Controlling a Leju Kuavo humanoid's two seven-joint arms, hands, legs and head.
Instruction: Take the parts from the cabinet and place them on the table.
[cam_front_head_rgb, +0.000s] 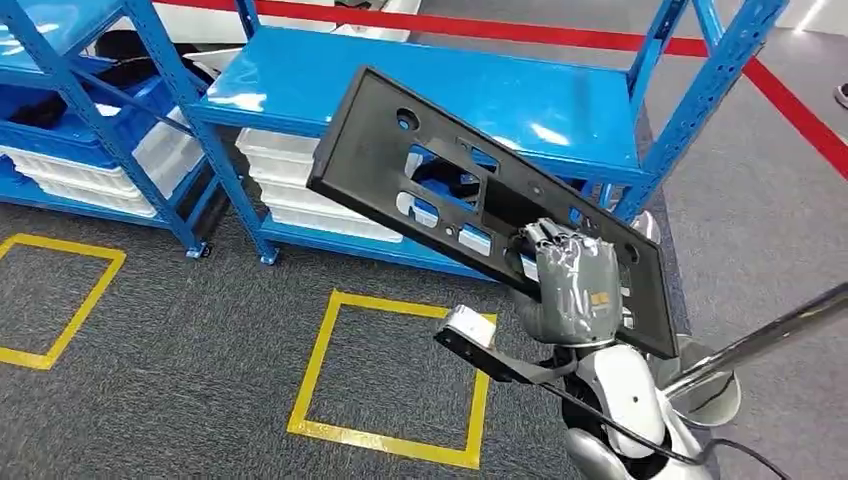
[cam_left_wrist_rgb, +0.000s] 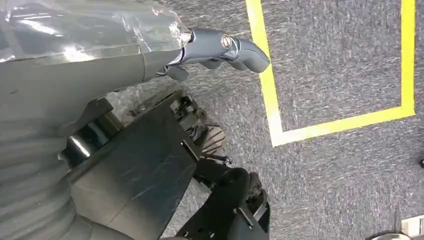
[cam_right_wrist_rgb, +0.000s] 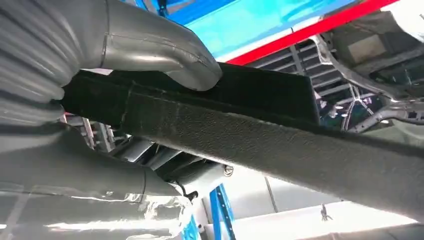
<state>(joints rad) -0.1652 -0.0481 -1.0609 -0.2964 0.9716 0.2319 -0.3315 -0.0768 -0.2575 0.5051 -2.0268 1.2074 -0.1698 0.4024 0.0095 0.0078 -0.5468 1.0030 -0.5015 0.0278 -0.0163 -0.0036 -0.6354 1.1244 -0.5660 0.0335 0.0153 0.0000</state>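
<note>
Right robot hand (cam_front_head_rgb: 572, 285) clamped on 1 long black panel (cam_front_head_rgb: 440, 175), held clear in front of the blue shelving (cam_front_head_rgb: 420, 95).

I hold the panel near 1 end, so most of it cantilevers out, tilted, toward the rack; it looks stiff, light moulded plastic with cut-outs, likely to twist in my grip. I'd mind its far end near the shelf edge and uprights when turning. Open carpet with yellow floor squares (cam_front_head_rgb: 395, 375) lies below. The left robot hand (cam_left_wrist_rgb: 220, 47) hangs over the floor, empty, fingers nearly straight.
</note>
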